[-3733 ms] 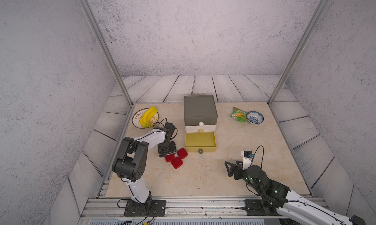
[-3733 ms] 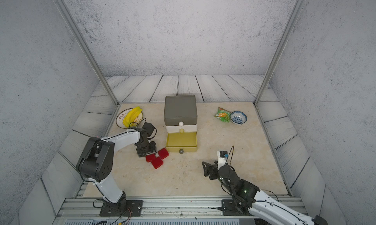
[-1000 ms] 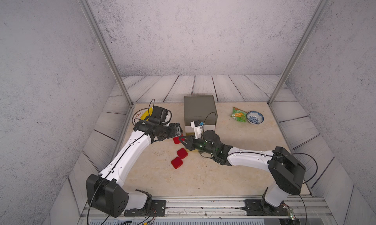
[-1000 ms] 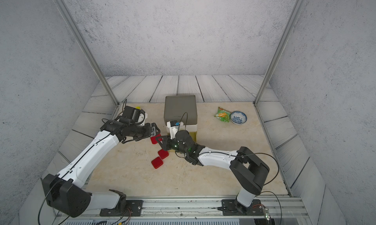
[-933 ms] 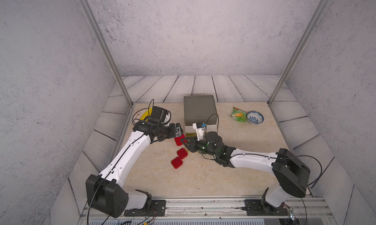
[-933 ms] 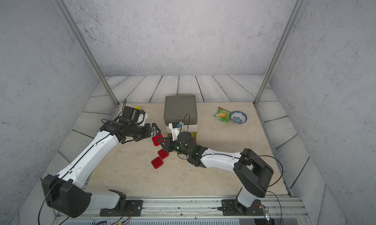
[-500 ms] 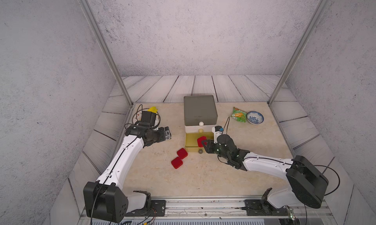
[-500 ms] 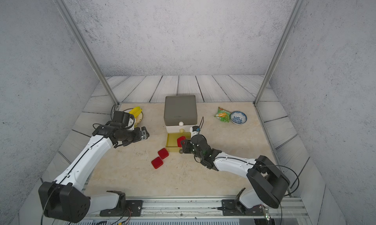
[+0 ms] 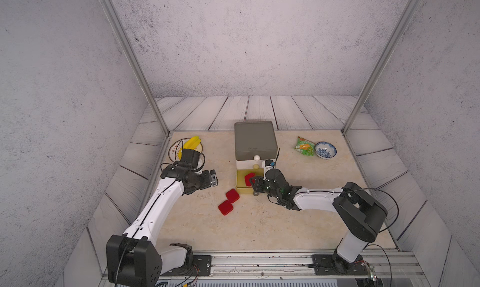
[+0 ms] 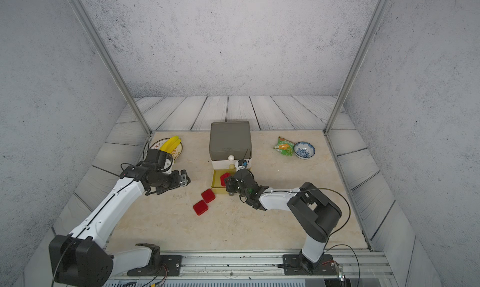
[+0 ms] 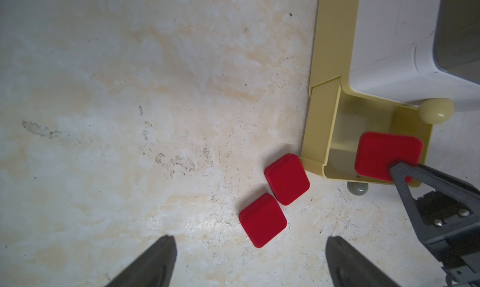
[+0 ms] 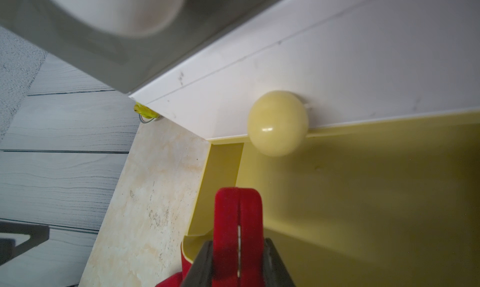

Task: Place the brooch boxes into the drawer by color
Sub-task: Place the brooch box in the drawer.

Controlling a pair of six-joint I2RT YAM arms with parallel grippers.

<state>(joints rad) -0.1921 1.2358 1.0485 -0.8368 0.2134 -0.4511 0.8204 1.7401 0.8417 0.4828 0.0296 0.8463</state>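
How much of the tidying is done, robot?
Done: the yellow drawer is open. In hand: the right gripper holds one red brooch box over it. To do: two red boxes on the table near the open left gripper. No blue or black boxes show.

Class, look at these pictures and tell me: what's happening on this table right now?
The right gripper holds a red brooch box over the open yellow drawer, bottom tier of the small cabinet, not yet released. Two more red boxes lie on the table beside the drawer's front corner. The left gripper hovers open and empty near them.
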